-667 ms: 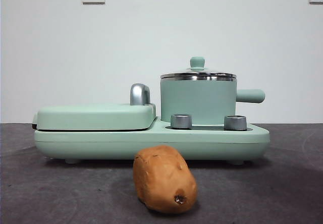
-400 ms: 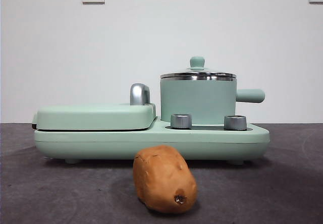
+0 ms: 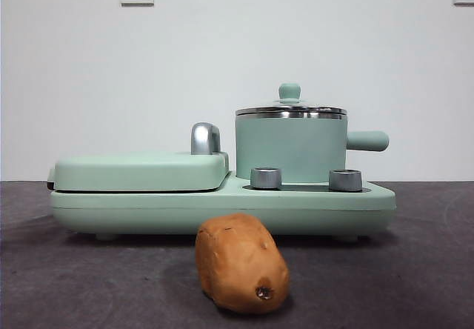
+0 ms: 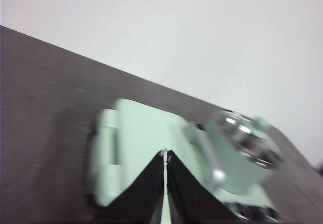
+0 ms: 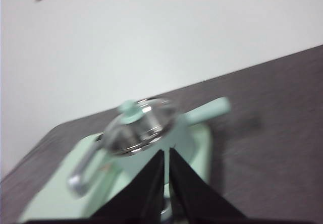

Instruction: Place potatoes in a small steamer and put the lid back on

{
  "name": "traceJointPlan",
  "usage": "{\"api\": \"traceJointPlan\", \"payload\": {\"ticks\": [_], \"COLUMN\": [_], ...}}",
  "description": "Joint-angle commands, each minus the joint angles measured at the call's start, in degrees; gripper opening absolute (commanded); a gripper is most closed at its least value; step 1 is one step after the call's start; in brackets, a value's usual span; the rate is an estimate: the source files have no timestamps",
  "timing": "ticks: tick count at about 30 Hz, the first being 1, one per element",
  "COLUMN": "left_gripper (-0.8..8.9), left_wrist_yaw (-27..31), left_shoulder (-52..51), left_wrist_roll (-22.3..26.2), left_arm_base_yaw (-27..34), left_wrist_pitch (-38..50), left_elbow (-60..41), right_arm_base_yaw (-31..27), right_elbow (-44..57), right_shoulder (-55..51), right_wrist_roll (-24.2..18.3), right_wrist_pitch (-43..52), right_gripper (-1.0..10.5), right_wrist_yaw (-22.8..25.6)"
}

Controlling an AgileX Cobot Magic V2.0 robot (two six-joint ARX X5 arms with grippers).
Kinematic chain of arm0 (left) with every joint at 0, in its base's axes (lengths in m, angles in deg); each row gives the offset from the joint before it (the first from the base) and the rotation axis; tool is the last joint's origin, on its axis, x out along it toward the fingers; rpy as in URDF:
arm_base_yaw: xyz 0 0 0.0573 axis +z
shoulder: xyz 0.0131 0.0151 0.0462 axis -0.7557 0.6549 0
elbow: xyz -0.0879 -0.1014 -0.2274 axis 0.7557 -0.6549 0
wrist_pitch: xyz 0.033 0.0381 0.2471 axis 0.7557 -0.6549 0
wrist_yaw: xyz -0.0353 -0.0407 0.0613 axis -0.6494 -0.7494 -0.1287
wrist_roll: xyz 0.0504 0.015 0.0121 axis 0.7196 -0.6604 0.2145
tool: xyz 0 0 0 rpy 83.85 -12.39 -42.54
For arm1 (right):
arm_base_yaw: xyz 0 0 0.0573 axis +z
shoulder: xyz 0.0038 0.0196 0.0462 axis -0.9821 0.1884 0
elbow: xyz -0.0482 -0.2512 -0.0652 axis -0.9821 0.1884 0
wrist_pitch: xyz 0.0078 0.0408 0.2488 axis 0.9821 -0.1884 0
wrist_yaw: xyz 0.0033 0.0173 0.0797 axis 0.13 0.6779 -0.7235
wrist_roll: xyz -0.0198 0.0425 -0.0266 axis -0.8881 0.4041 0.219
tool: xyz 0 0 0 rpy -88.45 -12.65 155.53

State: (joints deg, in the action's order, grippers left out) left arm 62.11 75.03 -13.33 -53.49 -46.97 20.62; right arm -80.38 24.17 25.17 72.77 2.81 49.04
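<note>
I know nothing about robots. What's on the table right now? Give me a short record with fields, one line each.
potato: potato lies on the dark table, in front of the cooker, dark spot facing the camera
steamer: small steamer sits on the mint-green cooker base, handle sticking out sideways
lid: lid is on the steamer
griddle: flat lidded griddle beside the steamer
left gripper: left gripper shut, holding nothing, held back from the griddle
right gripper: right gripper shut, holding nothing, near the steamer
</note>
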Motion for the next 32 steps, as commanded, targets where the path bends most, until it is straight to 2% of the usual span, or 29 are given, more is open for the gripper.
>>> {"api": "traceJointPlan", "payload": {"ticks": [1,4,7,11,13,17,20,23,25,29,32], "left_gripper": [0.08,0.08,0.08,0.08,0.08,0.37,0.45,1.36,2.21,4.50,4.79], "left_wrist_yaw": [-6.91,-12.96,-19.43,-28.24,-30.12,-30.29,-30.27,-30.21,-30.08,-30.05,-28.59], "left_shoulder": [5.51,11.67,18.12,25.46,28.63,33.66,36.30,38.36,39.58,42.07,44.52], "left_wrist_roll": [1.81,3.50,4.11,6.21,8.37,12.98,13.14,13.14,13.16,14.01,15.85], "left_arm_base_yaw": [-0.17,-0.17,-0.17,-0.48,-1.18,-3.37,-4.63,-5.84,-6.75,-8.59,-10.34], "left_wrist_pitch": [-0.70,-3.06,-6.80,-12.11,-15.39,-21.11,-22.01,-21.94,-21.94,-21.88,-21.81], "left_elbow": [6.93,12.94,19.02,26.10,29.33,34.82,37.24,38.75,39.47,40.83,42.01], "right_arm_base_yaw": [0.02,0.02,0.02,0.04,0.02,0.02,0.02,0.02,0.02,0.02,0.02], "right_elbow": [-6.58,-12.15,-17.46,-23.56,-25.79,-27.98,-28.04,-28.04,-28.04,-28.04,-28.04], "right_shoulder": [4.11,8.26,12.98,18.69,20.79,22.64,22.75,22.75,22.75,22.75,22.77], "right_wrist_roll": [-0.66,-3.69,-9.09,-13.99,-15.63,-16.72,-16.76,-16.76,-16.74,-16.63,-16.61], "right_wrist_pitch": [-4.55,-7.93,-10.49,-15.87,-17.70,-18.29,-18.43,-18.45,-18.47,-18.56,-18.82], "right_gripper": [0.1,0.1,0.1,0.1,0.1,0.1,0.1,0.2,0.8,3.8,4.6], "right_wrist_yaw": [-4.13,-9.03,-15.58,-22.56,-24.39,-25.59,-25.53,-25.42,-25.14,-24.24,-22.43]}}
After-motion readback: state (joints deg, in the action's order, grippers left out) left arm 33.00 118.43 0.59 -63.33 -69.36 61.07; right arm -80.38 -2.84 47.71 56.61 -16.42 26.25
